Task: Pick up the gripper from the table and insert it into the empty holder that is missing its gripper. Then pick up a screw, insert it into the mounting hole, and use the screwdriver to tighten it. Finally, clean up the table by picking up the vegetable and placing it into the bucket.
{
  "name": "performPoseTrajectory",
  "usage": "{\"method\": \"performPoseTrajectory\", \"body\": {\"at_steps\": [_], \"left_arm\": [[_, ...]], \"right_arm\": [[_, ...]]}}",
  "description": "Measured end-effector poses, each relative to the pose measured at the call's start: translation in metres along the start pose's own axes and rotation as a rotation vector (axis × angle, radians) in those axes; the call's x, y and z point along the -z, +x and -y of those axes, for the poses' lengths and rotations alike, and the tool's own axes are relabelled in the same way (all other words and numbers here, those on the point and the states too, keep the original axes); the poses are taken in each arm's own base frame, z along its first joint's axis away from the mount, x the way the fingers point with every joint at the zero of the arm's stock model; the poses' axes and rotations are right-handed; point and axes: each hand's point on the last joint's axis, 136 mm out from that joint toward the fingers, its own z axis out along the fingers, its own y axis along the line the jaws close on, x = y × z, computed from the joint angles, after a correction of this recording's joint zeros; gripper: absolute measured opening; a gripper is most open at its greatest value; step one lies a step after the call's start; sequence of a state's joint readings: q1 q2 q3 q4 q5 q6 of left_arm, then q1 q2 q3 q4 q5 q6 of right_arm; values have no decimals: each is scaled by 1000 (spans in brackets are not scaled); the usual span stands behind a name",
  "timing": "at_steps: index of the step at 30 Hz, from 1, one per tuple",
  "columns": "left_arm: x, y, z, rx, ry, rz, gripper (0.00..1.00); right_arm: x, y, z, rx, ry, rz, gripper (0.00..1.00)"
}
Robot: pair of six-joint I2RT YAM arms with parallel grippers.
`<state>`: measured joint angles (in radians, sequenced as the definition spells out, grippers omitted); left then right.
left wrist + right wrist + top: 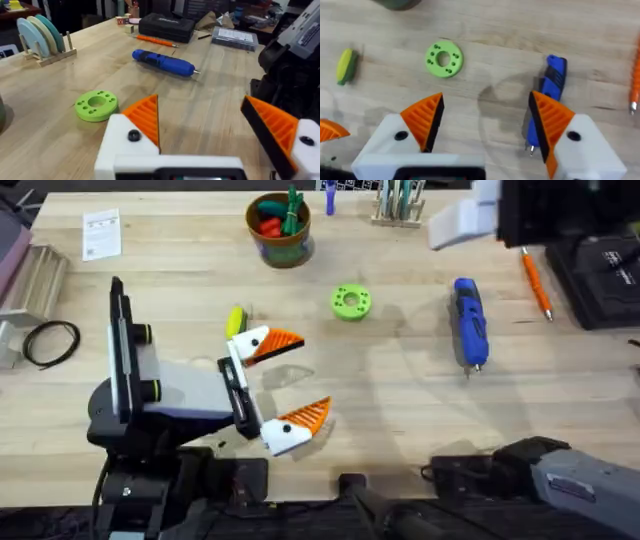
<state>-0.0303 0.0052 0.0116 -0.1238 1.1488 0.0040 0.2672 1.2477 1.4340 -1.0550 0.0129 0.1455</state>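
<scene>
The left gripper (290,385) rests low over the tabletop (400,410) with its jaws spread wide and nothing between them, its far finger just beside the vegetable (236,321), probably staged for the cleanup pick. The right gripper (485,130), jaws also wide apart and empty, hovers above the screwdriver (547,97), which lies flat to the right of the green disc (351,302); 1 fingertip covers part of its barrel. The bucket (280,228) stands beyond the green disc, holding toy vegetables. I cannot make out the loose gripper, holder or a screw.
</scene>
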Motion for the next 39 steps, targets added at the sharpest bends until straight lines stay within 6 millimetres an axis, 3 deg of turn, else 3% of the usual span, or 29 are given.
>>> {"method": "performPoseTrajectory", "body": {"at_steps": [6,11,34,35,39], "left_arm": [[0,0,0,0,0,0,985],[0,0,0,0,0,0,985],[0,0,0,0,0,0,985],[0,0,0,4,1,0,900],[0,0,0,0,0,0,279]], "right_arm": [[18,16,16,-88,73,30,991],[16,30,21,-108,103,-22,991],[13,36,22,-138,114,-53,991],[13,36,22,-145,114,-53,991],[13,37,23,-167,119,-55,992]]}}
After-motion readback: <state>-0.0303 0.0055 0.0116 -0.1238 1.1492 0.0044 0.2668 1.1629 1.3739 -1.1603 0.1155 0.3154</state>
